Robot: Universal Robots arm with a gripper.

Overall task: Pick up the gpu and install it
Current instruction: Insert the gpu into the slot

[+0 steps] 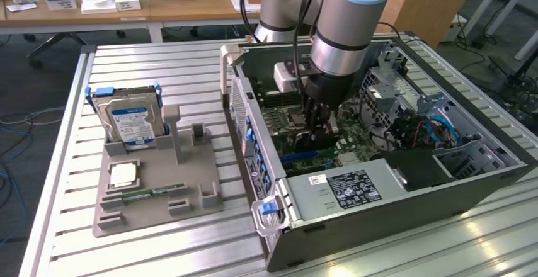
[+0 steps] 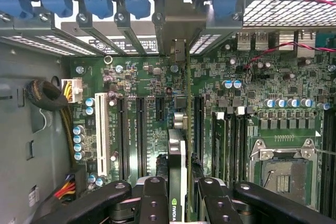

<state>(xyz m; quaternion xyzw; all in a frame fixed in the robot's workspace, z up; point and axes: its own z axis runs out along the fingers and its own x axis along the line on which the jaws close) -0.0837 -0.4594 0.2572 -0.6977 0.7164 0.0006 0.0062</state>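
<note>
I've got hand (image 2: 178,184) pinching gpu (image 2: 177,145) edge-on, upright, inside case (image 1: 378,217), over mobo (image 2: 136,77) slots; can't tell if seated.

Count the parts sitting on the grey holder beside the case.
3: a hard drive upright at the far end, a pale square chip flat before it, a green memory stick near the front edge. The holder has posts that may hide others.
</note>
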